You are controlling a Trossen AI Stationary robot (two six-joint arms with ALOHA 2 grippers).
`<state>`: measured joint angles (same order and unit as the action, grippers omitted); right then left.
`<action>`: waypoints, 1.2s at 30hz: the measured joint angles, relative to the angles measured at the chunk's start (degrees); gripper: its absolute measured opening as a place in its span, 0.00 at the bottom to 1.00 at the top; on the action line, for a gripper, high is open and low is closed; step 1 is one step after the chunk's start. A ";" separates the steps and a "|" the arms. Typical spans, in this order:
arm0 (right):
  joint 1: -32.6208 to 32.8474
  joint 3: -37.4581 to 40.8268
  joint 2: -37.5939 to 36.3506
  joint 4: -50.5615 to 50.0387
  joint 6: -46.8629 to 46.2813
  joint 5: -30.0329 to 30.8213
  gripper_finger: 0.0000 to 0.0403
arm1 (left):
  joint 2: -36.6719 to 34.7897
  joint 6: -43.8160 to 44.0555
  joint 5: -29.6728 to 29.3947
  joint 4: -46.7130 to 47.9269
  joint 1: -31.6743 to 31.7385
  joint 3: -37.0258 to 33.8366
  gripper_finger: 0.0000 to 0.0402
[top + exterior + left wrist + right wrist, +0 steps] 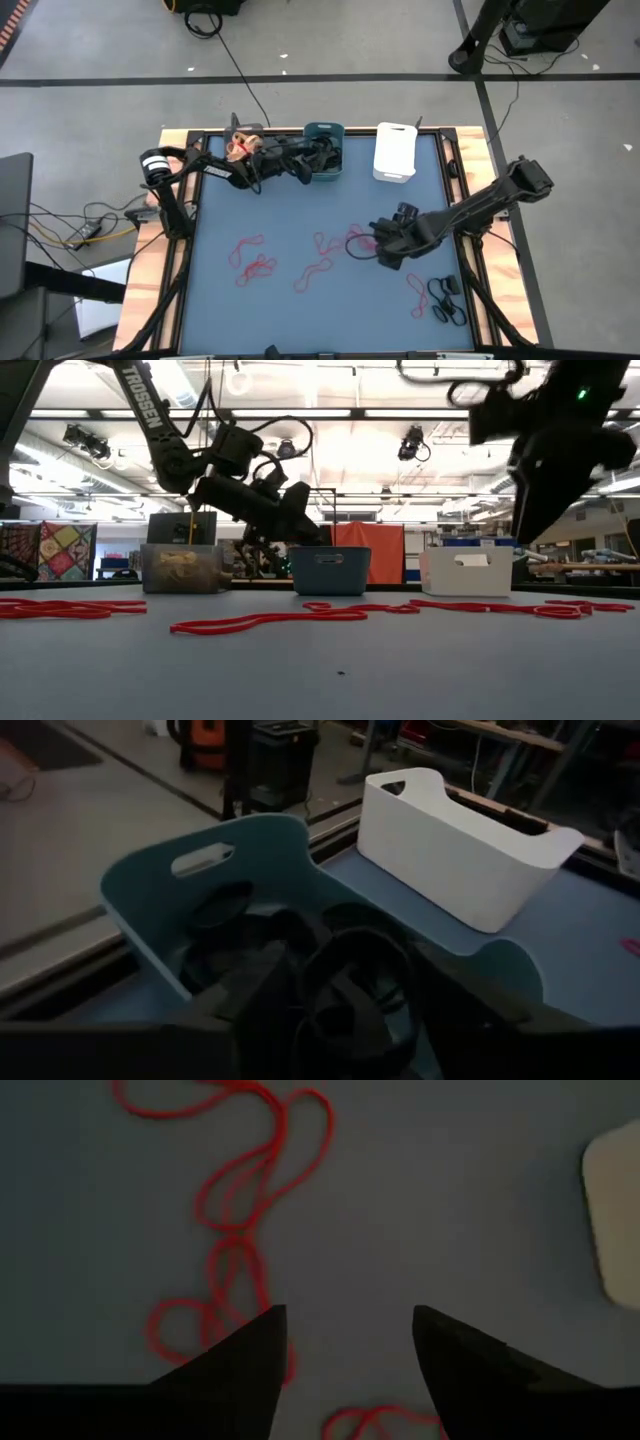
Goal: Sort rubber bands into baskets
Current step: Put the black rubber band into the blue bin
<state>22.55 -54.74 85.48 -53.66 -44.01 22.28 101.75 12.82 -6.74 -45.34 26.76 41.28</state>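
Blue-grey matting covers the table (300, 310), seen from above with the baskets lined along its far edge at twelve o'clock. At about eleven o'clock stands the dark grey basket (240, 146), with tan rubber bands (238, 148) heaped inside; the low view shows the same tan tangle through its side (182, 568). Just beside it, toward twelve o'clock, sits the teal basket (325, 131), holding black rubber bands (350, 970). The left gripper (312, 160) reaches across from the left edge and hangs over this teal basket, its fingers released and apart, grasping nothing; its wrist camera looks down past them into the bin. Next along, at about one o'clock, is the white basket (395, 152), close to the teal one but not touching.

On the mat, red rubber bands (254, 262) lie in loose clusters from eight o'clock through the centre. The right gripper (378, 246) hovers low over the red loops just right of centre, around four o'clock, with its fingers (250, 1370) spread apart and empty above the red strands (235, 1230). Farther right, near five o'clock, a few black bands (447, 300) rest on the mat beside one more red loop (415, 290)
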 joint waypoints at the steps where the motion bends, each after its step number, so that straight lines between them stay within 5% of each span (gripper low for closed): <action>1: 0.47 -0.02 -0.88 -0.04 -0.89 -0.83 0.57 | 0.00 0.93 -0.02 0.09 0.00 0.00 0.55; 7: 2.49 -0.02 -4.58 -4.31 -8.87 -10.84 0.54 | 0.00 3.79 1.18 2.32 0.09 0.81 0.62; 16: 5.18 -0.02 -4.49 -8.24 -14.85 -18.72 0.49 | -0.02 -1.36 1.74 27.75 0.53 14.54 0.78; 25: 11.64 -0.02 -4.49 -9.76 -21.16 -26.20 0.49 | -0.46 -5.29 4.48 23.81 -3.07 16.79 0.82; 36: 22.49 3.30 -4.47 -8.44 -27.99 -30.82 0.43 | -0.46 -10.67 5.50 20.64 -15.07 16.79 0.75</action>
<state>45.04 -51.44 81.01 -62.10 -72.00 -8.54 101.30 2.15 -1.25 -24.71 11.69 58.06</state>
